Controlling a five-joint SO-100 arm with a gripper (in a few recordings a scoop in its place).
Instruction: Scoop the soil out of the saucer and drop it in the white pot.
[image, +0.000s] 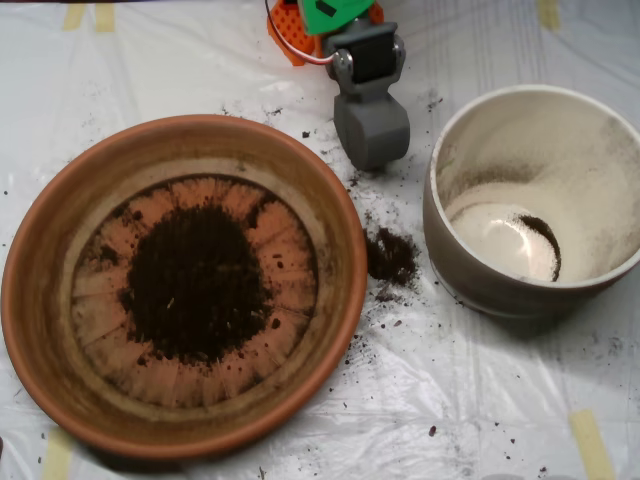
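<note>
Lighting: moderate, warm-tinted, falling from above and slightly from behind.
Glare: soft sheen across the wrinkled white plastic table sheet (300, 440); bright patch on the pale floor of the round off-white ceramic pot (470, 262).
Shadows: short and soft-edged under the near rim of the wide orange-brown terracotta saucer (40, 330) and below the pot's front wall; dark strip beneath the grey clamshell scoop (371, 128).
Contrast: dark crumbly potting soil (195, 283) rendered near-black, little inner detail.
Sharpness: mildly soft throughout, fine specks smeared, compression grain visible.
Edges: slight dimming toward corners; yellow tape strips (590, 440) faintly blurred.
</note>
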